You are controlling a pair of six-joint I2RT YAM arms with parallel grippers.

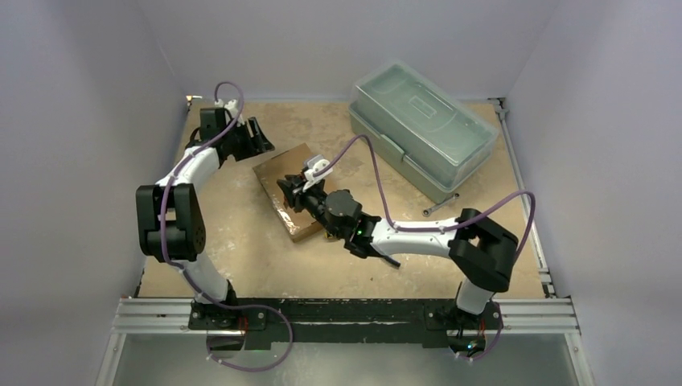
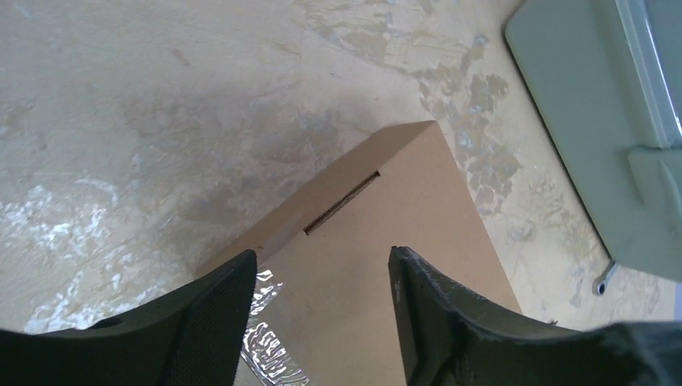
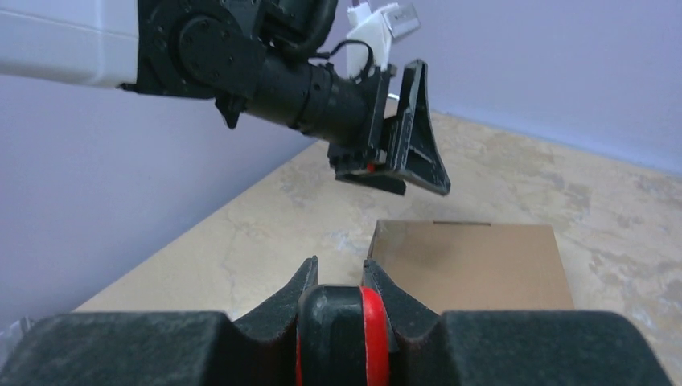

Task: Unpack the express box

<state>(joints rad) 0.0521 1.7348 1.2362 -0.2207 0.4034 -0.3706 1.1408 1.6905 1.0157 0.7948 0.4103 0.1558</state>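
Opening the lid is judged to be the step in hand, since the box (image 1: 281,167) is seen shut and flat. It lies on the table (image 1: 241,241) a little left of the middle of the top view, turned at a slant, well apart from the toolbox (image 1: 422,133) in the upper right. The left gripper (image 2: 322,261) is about half open and closing, with nothing in it, just above the box's far corner, near a thin slot (image 2: 342,203) in the lid. The right gripper (image 3: 342,273) is placed over the middle of the box and is closed tight on a round red and black thing (image 3: 342,326); what that thing is cannot be told.

To do the step well, the box should be pressed down at one end while the lid edge is caught by one finger and lifted slowly, so the box is not dragged.

The box is plain brown card, smooth, thin and easily bent. The table is pale and blotchy. The toolbox is cloudy hard plastic with round corners.
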